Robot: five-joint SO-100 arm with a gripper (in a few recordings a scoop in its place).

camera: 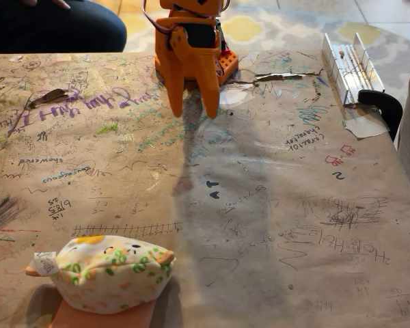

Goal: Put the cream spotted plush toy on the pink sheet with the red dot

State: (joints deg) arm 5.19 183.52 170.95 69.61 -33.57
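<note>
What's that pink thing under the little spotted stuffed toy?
A pink sheet lies flat on the scribbled table, with the cream spotted plush toy resting on top. Only the sheet's front strip shows; the rest, including any mark on it, is covered.

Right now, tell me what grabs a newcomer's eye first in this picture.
The orange gripper stands out at the top centre of the fixed view, its two fingers pointing down and spread apart over the scribbled paper-covered table. At the bottom left lies the cream spotted plush toy, resting on the pink sheet, which peeks out beneath it at the picture's lower edge.
</note>
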